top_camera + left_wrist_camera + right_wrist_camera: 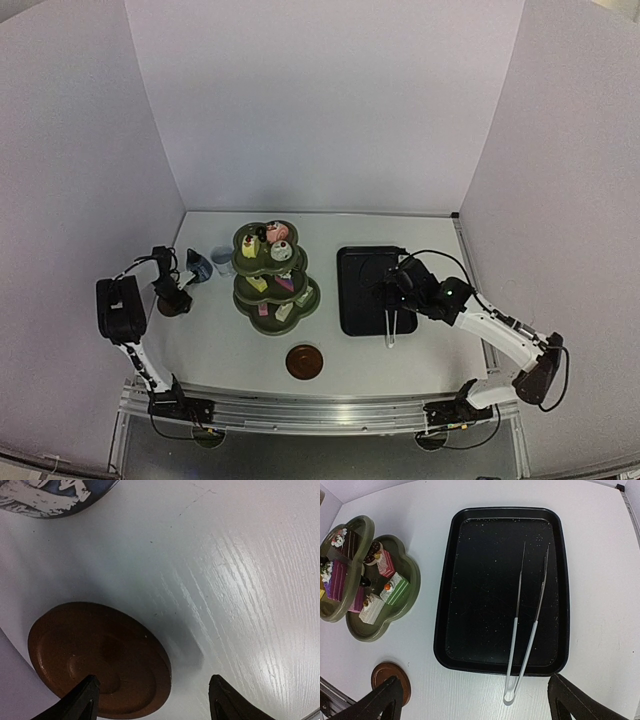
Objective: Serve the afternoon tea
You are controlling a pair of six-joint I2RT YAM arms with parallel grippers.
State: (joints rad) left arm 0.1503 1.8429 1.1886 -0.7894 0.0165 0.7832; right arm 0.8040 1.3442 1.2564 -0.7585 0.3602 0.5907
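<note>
In front of the stand (415, 580), a brown saucer (304, 361) is lying. Right of the stand, the right arm is reaching over the black tray (480, 580), with the right gripper (472, 690) hovering wide open above the tongs (513, 645). Left of the stand, the left arm is pointing down. The left gripper (156, 697) is hanging over a second brown disc (100, 660) with jaws apart, gripping nothing. The pastries (394, 587) are sitting on the stand. The blue jug (200, 268) and the white cup (222, 260) are standing just left of it, toward the back.
</note>
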